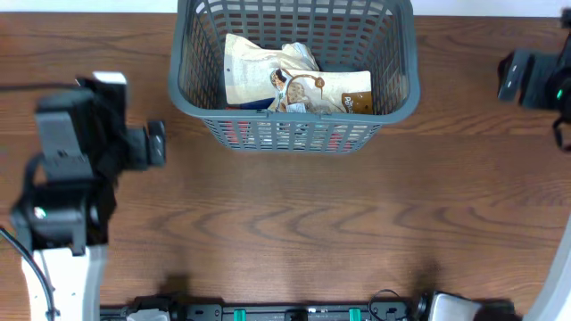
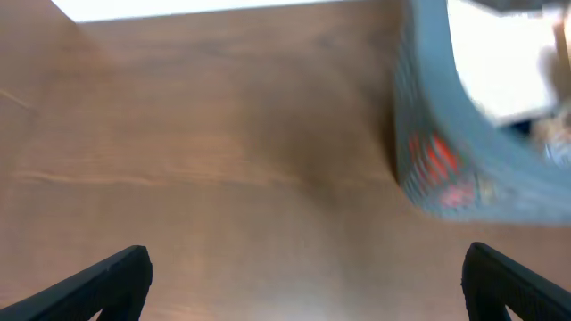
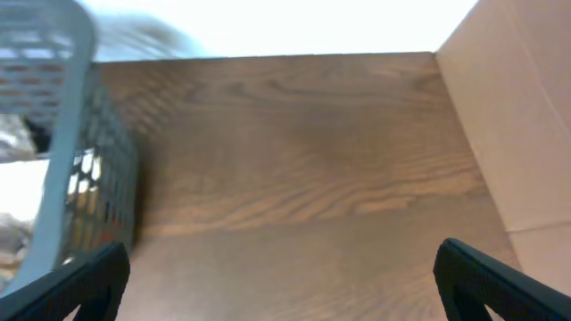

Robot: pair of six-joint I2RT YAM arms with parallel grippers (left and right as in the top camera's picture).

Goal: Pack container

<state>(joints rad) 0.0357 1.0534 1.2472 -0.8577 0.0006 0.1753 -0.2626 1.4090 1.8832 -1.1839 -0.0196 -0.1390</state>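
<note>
The dark grey slotted container [image 1: 294, 120] stands at the table's far middle. It holds several cream and brown snack bags [image 1: 294, 80], with red packaging showing through its front wall. My left gripper [image 1: 157, 143] is left of the container, open and empty over bare wood; its wrist view [image 2: 308, 281] shows the container's corner [image 2: 446, 134] at the right. My right gripper [image 1: 510, 76] is right of the container, open and empty; its wrist view [image 3: 277, 276] shows the container's wall [image 3: 80, 152] at the left.
A cardboard box [image 3: 517, 134] stands at the table's right edge in the right wrist view. The wooden table [image 1: 294, 232] stretches in front of the container. The arm bases sit along the front edge [image 1: 294, 312].
</note>
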